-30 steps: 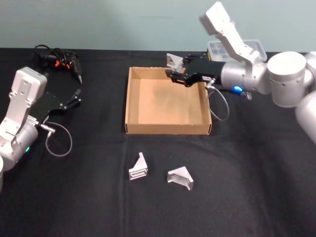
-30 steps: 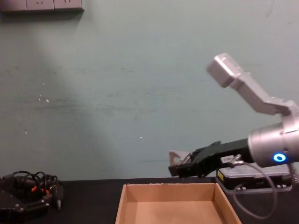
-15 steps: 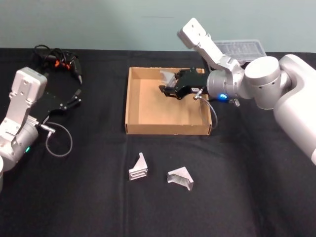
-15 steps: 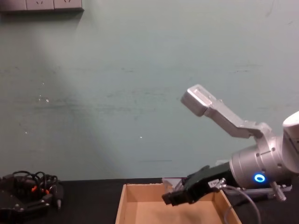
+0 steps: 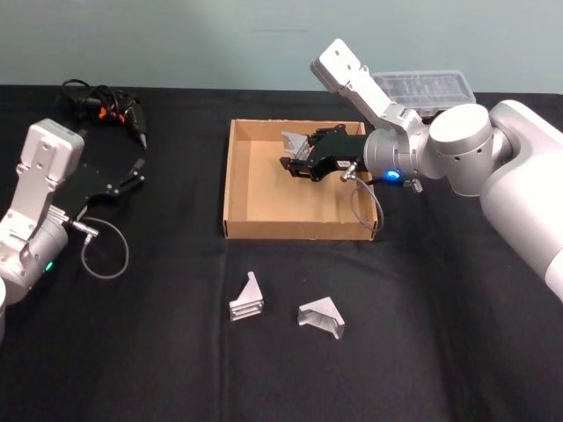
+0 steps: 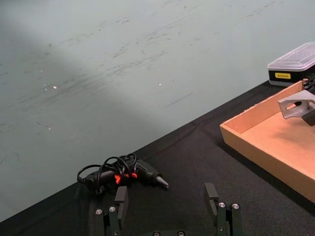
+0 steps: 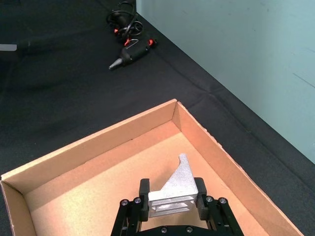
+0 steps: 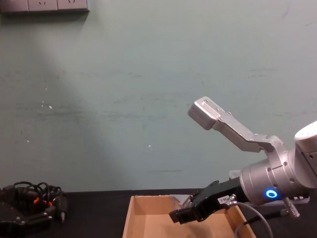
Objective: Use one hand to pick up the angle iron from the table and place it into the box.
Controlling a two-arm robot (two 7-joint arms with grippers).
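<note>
My right gripper (image 5: 295, 158) is shut on a silver angle iron (image 5: 294, 141) and holds it over the far part of the tan cardboard box (image 5: 235, 180). In the right wrist view the angle iron (image 7: 174, 191) sits clamped between the black fingers (image 7: 143, 194), above the box floor (image 7: 98, 187). The chest view has the right gripper (image 8: 181, 214) low over the box (image 8: 130, 215). Two more angle irons (image 5: 247, 298) (image 5: 322, 317) lie on the black table (image 5: 440, 334) in front of the box. My left gripper (image 5: 134, 171) rests open at the far left.
A black glue gun with a tangled cord (image 5: 106, 107) lies at the back left, near the left gripper (image 6: 167, 206). A clear-lidded plastic case (image 5: 422, 88) stands behind the right arm. The box's low walls (image 7: 206, 142) ring the held piece.
The right gripper carried the angle iron from above the box's far wall leftward and down, over the box floor. The left arm stayed still.
</note>
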